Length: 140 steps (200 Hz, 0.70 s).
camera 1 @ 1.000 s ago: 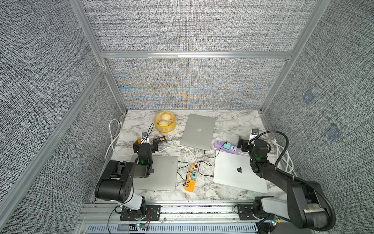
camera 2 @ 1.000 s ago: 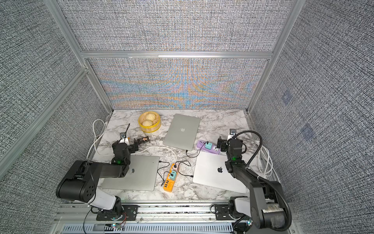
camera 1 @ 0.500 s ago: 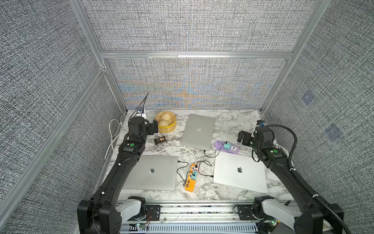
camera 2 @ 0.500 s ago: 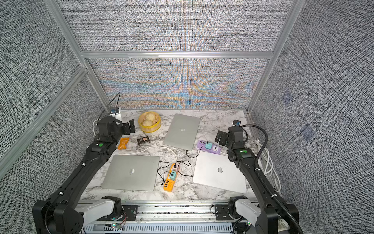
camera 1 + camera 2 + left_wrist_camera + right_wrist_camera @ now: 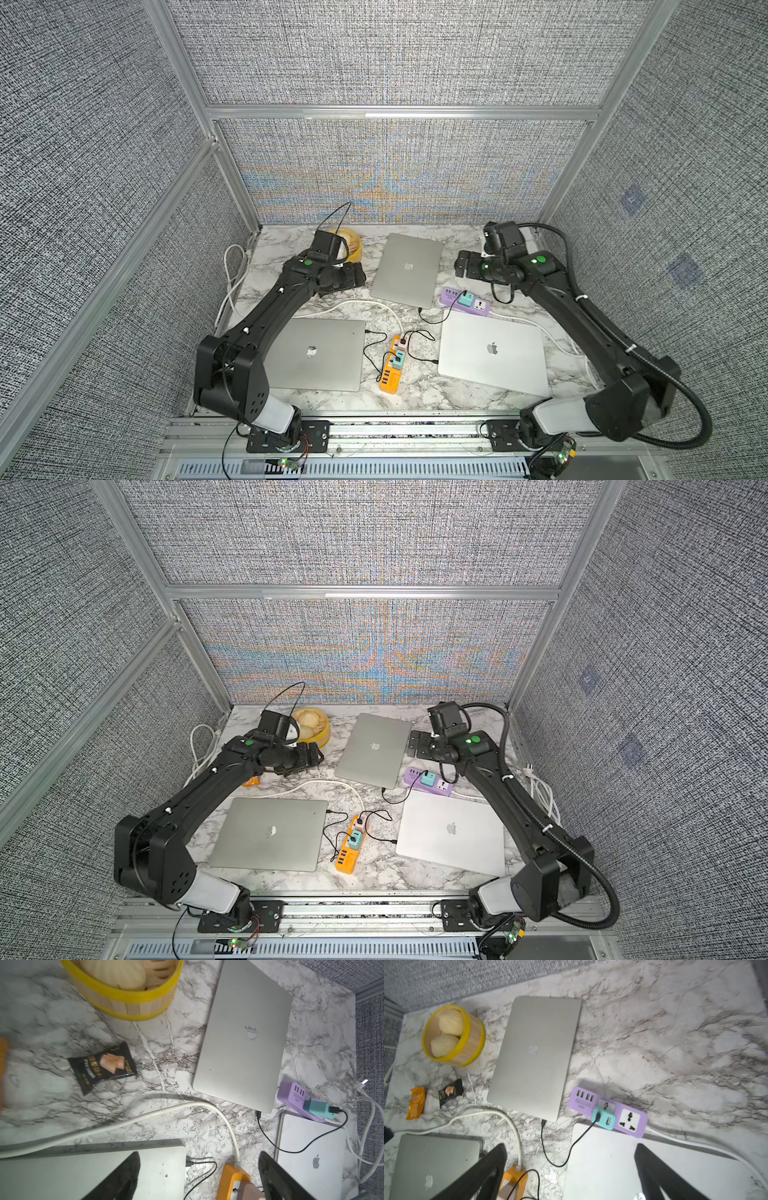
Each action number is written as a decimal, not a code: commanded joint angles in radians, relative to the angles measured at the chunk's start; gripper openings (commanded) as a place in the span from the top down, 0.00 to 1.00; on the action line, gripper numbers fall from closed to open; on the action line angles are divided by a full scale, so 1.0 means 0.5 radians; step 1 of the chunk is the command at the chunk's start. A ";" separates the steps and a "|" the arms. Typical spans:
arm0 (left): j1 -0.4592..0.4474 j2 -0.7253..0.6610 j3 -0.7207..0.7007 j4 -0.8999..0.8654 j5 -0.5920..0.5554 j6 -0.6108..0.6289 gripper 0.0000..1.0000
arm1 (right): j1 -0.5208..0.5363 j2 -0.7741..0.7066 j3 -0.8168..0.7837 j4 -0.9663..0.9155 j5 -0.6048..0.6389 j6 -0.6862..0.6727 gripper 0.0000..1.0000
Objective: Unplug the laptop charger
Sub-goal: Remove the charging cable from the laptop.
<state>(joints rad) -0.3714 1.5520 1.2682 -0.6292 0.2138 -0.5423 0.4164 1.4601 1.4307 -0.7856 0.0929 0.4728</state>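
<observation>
Left fingers [image 5: 124, 1176] and right fingers [image 5: 654, 1167] stand apart, empty. A teal charger [image 5: 466, 300] sits in the purple strip [image 5: 481, 307] at the tabletop's [image 5: 419, 395] two o'clock.

A yellow-rimmed wooden basket [image 5: 133, 1004] holding pale buns [image 5: 450, 1022] stands on the marble tabletop [image 5: 41, 1022], just ahead of the left claw [image 5: 199, 1155]. A black snack packet [image 5: 102, 1067] lies flat between basket and claw. An orange packet [image 5: 416, 1102] lies beside it, farther off to the claw's left.
</observation>
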 commanded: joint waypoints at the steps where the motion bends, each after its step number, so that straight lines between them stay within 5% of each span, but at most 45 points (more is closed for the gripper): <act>1: -0.016 0.130 0.038 0.185 0.344 -0.235 0.15 | 0.125 0.153 0.105 -0.248 0.102 0.217 0.03; 56: -0.046 0.495 0.170 0.454 0.633 -0.350 0.22 | 0.431 0.521 0.209 -0.212 0.109 0.511 0.16; 140: -0.084 0.946 0.227 0.993 0.993 -0.711 0.29 | 0.529 0.821 0.035 0.017 0.130 0.872 0.36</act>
<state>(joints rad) -0.4103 1.9766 1.3506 -0.2253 0.6426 -0.8467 0.6788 1.8565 1.4727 -0.8280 0.1513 0.8402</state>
